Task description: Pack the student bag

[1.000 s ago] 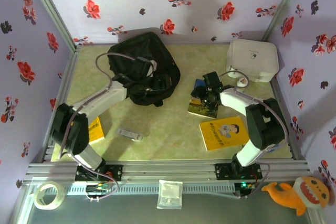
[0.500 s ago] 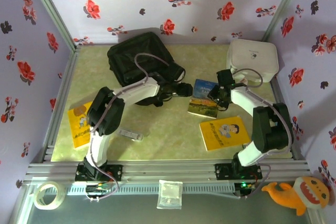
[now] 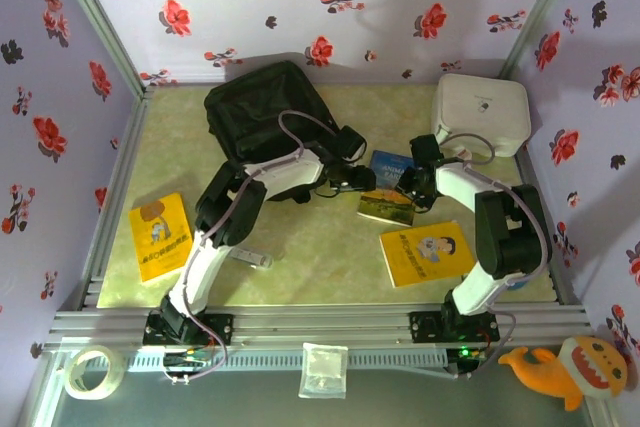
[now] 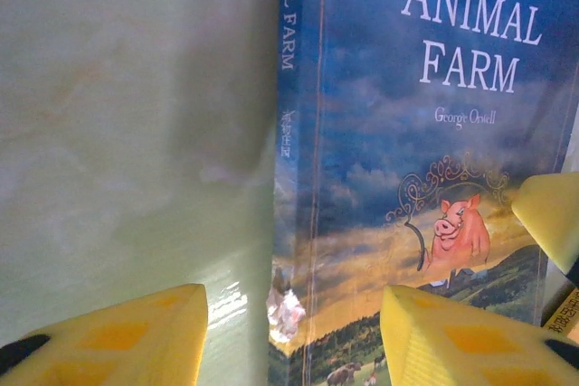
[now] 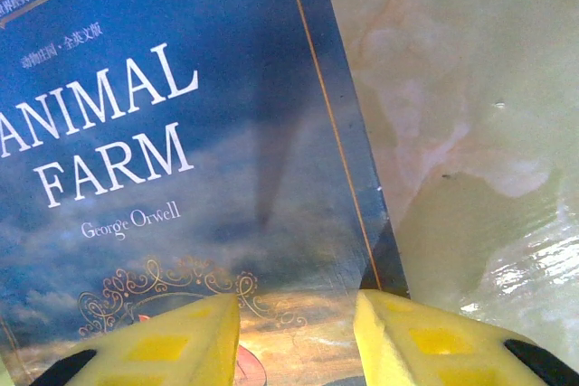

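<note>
1. Overhead at mid-table, left gripper (image 3: pixel 368 179) has swung off the student bag (image 3: pixel 262 112), which lies back-left of centre, and meets right gripper (image 3: pixel 408 185) at the Animal Farm book (image 3: pixel 385 209).
2. Left wrist: jaws apart, straddling the spine.
3. Right wrist: jaws apart over the cover's edge.

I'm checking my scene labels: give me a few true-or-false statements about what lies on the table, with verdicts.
1. The Animal Farm book lies on the table, outside the student bag. True.
2. The white case sits at the far left. False: it is at the far right, and the bag is back-left of centre.
3. Two yellow books lie on the table. True: the left yellow book and the right yellow book.
4. The Animal Farm cover shows a horse. False: it shows a pink pig.
</note>
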`<state>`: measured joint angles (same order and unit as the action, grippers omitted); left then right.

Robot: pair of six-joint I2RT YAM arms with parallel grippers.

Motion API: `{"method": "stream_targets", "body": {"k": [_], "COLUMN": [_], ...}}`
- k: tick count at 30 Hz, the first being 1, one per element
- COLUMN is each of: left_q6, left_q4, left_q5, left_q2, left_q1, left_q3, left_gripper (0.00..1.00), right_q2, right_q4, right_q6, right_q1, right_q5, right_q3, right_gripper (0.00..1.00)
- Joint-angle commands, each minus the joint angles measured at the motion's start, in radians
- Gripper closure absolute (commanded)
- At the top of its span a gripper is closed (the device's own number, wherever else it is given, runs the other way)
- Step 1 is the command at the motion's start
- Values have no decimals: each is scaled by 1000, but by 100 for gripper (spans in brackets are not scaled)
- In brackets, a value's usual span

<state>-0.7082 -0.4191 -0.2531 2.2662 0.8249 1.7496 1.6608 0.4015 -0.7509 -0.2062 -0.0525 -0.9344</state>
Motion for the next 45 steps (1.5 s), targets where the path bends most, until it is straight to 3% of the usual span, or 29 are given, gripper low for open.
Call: {"method": "stream_targets", "body": {"k": [1, 15, 19, 31, 45], "left_q6": [-42, -99, -209, -214, -225], "left_q4": [4, 64, 226, 253, 341], "left_q5": [-59, -212, -339, -344, -374], "left_q2": [29, 72, 31, -7, -18], "left_q1": [9, 7, -2, -2, 19], "left_q3": [41, 59, 8, -32, -29], "left_gripper": [47, 57, 57, 78, 78], "right_q2": [38, 40, 48, 47, 59], "right_q4": [13, -26, -88, -150, -241], "right_q6": [4, -29, -93, -140, -186], "right_q1": [15, 32, 34, 34, 32], "right_q5": [-6, -58, -122, -141, -217], "right_q3": [9, 49, 94, 141, 178], "right_gripper": [60, 61, 61, 61, 60]}}
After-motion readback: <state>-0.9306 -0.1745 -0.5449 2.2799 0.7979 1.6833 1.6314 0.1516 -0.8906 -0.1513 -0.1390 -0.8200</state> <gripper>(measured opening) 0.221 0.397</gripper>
